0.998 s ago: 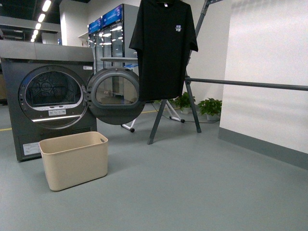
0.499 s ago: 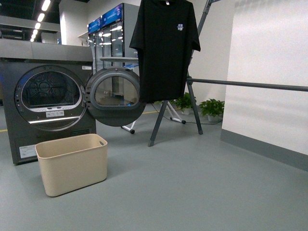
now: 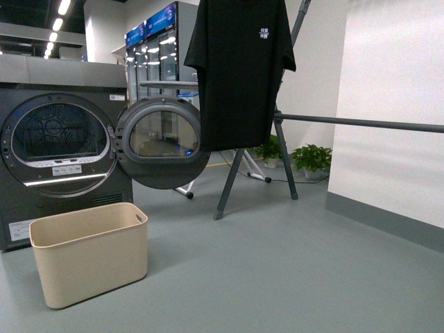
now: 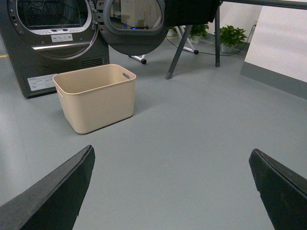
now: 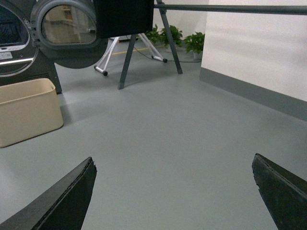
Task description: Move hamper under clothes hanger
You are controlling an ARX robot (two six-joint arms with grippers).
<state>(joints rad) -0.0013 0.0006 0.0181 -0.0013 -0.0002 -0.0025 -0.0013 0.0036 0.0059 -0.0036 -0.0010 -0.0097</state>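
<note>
The top of the clothes hanger (image 3: pixel 361 123) is cut off by the upper edge, and part of its legs is hidden behind the black shirt (image 3: pixel 239 76). Left of the clothes hanger, the dryer (image 3: pixel 69 76) is cropped and its label (image 3: pixel 16 229) cannot be read. In the right wrist view the hamper (image 5: pixel 26 112) is cropped.

I can read nothing from here: the white chest print (image 3: pixel 263 32) on the black shirt (image 3: pixel 236 83) and the sticker (image 3: pixel 19 229) on the dryer (image 3: pixel 69 202) are too small.
</note>
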